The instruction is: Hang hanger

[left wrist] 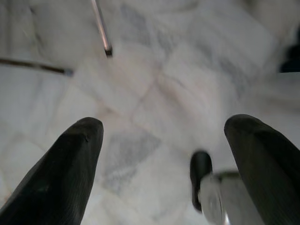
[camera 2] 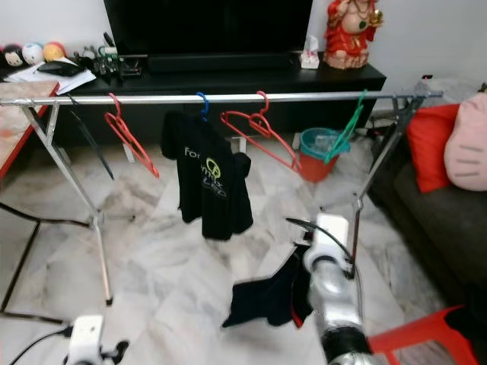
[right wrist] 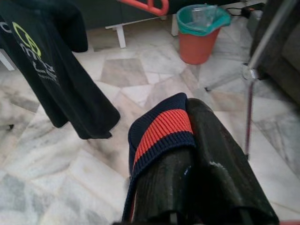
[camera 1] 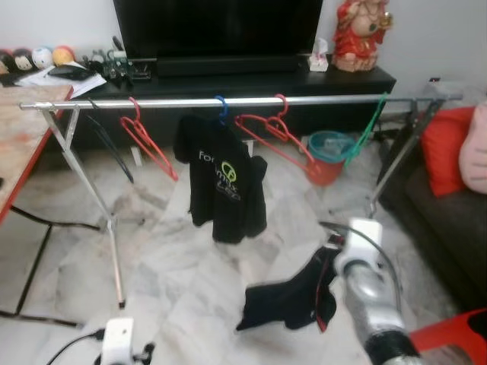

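Hanger not plainly visible at the right gripper [right wrist: 187, 154]: jaws clamped together on a dark garment [camera 1: 293, 298] with a ribbed knit collar [right wrist: 164, 129], navy with a red stripe, soft cloth drooping low over the marble floor [camera 1: 183, 281]. Left gripper [left wrist: 164, 154] low over the same glossy grey-veined tiles, jaws wide apart, holding nothing. Further out, a thin silver metal rail [camera 1: 319, 99] on splayed legs, carrying a black printed T-shirt [camera 1: 221, 179] on a blue hanger [camera 1: 221, 106], bare red wire hangers [camera 1: 278, 133], a green hanger [camera 1: 369, 125]. Beyond, an orange bucket [right wrist: 199, 37] and black TV stand [camera 1: 251, 80].
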Robot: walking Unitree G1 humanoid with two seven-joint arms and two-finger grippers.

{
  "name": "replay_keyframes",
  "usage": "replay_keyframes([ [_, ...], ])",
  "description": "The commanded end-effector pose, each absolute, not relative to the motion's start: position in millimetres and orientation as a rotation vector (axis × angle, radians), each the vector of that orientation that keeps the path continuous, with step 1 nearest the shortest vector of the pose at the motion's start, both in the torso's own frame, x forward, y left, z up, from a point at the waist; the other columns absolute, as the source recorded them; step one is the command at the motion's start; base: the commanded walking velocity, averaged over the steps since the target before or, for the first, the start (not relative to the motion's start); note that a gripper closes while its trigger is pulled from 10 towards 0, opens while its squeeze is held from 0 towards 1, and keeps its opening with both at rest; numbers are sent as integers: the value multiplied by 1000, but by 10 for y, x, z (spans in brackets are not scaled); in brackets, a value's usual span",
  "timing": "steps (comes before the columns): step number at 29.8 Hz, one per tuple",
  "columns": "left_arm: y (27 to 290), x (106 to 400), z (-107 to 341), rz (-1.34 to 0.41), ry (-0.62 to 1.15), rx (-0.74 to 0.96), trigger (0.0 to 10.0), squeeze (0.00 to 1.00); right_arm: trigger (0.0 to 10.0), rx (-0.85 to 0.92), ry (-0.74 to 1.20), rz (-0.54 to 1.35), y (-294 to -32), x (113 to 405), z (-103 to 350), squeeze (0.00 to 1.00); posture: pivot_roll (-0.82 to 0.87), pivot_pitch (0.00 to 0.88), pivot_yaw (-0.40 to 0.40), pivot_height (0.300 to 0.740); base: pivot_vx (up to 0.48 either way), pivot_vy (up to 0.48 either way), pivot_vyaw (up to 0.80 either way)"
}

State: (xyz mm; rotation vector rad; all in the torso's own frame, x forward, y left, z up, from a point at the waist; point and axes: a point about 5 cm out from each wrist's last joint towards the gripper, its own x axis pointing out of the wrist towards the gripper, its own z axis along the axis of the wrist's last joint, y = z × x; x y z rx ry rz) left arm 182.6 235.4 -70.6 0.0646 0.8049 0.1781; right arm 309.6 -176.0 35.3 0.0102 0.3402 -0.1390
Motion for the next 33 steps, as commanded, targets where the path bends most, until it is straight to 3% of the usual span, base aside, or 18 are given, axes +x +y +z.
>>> replay_keyframes([
  [1, 2319, 1800, -731, 175, 822, 56, 10000, 0, 10000, -11, 334, -168, -1885, 3093, 365, 0, 37, 0, -6, 740, 311, 0, 531],
  [16, 2310, 1785, -742, 179, 829, 56, 10000, 0, 10000, -17, 344, -160, -1876, 3077, 330, 0, 27, 0, 0, 740, 305, 0, 128],
  [33, 2271, 1713, -788, 164, 860, 68, 10000, 0, 10000, -35, 413, -149, -1855, 2926, 102, 0, 32, 0, 17, 740, 47, 0, 663],
])
